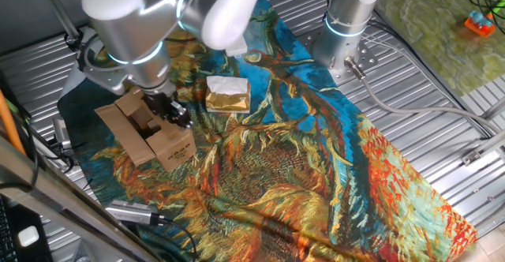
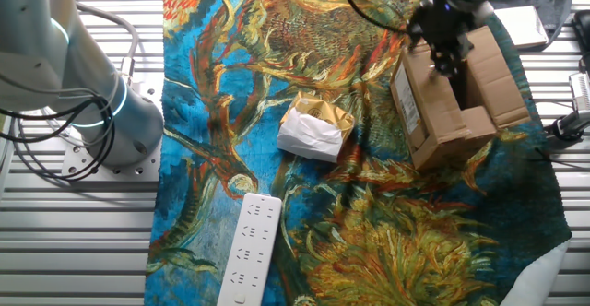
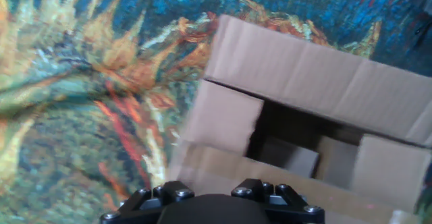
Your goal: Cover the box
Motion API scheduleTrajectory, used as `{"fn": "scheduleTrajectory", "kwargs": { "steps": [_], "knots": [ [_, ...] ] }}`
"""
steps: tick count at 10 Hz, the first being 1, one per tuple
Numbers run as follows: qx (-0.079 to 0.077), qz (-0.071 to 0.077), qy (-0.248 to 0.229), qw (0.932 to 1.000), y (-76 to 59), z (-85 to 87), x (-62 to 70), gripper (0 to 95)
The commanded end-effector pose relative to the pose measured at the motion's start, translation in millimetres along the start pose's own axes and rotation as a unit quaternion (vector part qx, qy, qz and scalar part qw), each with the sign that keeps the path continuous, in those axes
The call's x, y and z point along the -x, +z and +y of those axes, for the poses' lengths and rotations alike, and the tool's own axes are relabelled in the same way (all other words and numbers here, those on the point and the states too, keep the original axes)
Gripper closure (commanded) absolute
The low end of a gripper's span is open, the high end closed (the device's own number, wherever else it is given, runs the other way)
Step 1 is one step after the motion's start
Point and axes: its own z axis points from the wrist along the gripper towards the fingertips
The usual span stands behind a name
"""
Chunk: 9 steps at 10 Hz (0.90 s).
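Cardboard box sits half-closed; my pincer hovers over its opening to push flaps down, fingers' spread I cannot tell.

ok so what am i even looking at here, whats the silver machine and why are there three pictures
It is a robot arm at a table covered with a colourful painted cloth. Two pictures come from fixed cameras on different sides; the third comes from a camera on the arm's hand, looking down. The black claw sits over an open brown cardboard box, whose flaps are partly folded in. The claw seems to hold nothing, though I cannot tell if it is open. Also on the cloth: a gold-and-white packet and a white power strip.
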Motion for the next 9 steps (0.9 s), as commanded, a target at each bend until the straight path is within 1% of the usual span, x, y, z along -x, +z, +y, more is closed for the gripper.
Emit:
{"fn": "scheduleTrajectory", "kwargs": {
  "steps": [1, 3, 6, 9],
  "knots": [
    [0.001, -0.001, -0.007, 1.0, 8.0, -13.8, 5.5, 38.0],
    [-0.001, 0.0, -0.007, 1.0, 17.8, -20.9, 11.0, 38.0],
    [-0.002, 0.003, -0.006, 1.0, 26.3, -23.7, 20.5, 38.0],
    [-0.002, 0.004, -0.008, 1.0, 28.5, -23.3, 20.1, 38.0]
  ]
}}
